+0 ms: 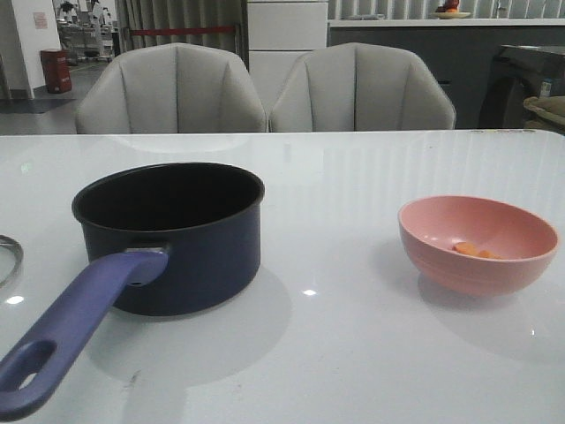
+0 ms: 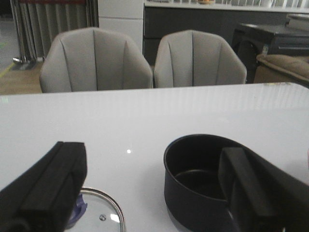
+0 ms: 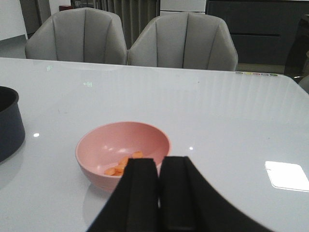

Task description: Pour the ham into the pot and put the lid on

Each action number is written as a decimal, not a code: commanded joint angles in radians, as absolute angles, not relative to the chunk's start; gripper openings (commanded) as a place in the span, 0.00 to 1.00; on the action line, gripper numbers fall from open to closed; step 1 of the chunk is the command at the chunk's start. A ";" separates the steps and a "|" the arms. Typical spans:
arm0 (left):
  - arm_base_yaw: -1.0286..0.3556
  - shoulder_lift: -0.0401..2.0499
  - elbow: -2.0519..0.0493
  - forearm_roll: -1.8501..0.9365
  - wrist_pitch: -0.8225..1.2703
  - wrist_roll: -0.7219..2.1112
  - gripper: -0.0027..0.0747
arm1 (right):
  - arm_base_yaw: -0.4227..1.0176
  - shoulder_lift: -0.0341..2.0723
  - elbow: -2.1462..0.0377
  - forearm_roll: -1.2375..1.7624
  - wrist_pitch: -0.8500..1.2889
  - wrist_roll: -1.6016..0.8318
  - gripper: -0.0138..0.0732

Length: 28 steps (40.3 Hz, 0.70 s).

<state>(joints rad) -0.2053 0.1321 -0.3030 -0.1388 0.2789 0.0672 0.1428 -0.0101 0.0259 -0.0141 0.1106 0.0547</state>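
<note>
The dark navy pot (image 1: 172, 234) stands left of centre on the white table, its purple-blue handle (image 1: 71, 331) pointing toward me; its black inside is empty (image 2: 203, 179). Orange-pink ham slices (image 1: 475, 251) lie in a pink bowl (image 1: 477, 243) at the right, also in the right wrist view as ham (image 3: 123, 166) in the bowl (image 3: 120, 145). The glass lid (image 2: 101, 215) with its blue knob (image 2: 79, 210) lies flat left of the pot; only its rim (image 1: 9, 256) shows in front. My left gripper (image 2: 154, 183) is open, short of lid and pot. My right gripper (image 3: 158, 166) is nearly shut and empty, just short of the bowl.
Two grey chairs (image 1: 265, 88) stand behind the table's far edge. A bright light patch (image 3: 285, 175) lies on the glossy tabletop right of the bowl. Neither arm shows in the front view.
</note>
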 commanded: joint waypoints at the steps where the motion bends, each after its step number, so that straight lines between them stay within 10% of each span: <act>1: -0.213 0.129 -0.312 -0.120 0.145 0.067 0.81 | 0.137 -0.028 0.036 -0.024 0.035 0.052 0.33; 28: -0.213 0.129 -0.301 -0.118 0.126 0.067 0.33 | 0.137 0.052 -0.155 0.035 0.024 0.071 0.33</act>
<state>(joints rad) -0.2053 0.1198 -0.2720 -0.1173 0.2124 0.0689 0.1428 -0.0012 -0.0493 0.0284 0.0381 0.0706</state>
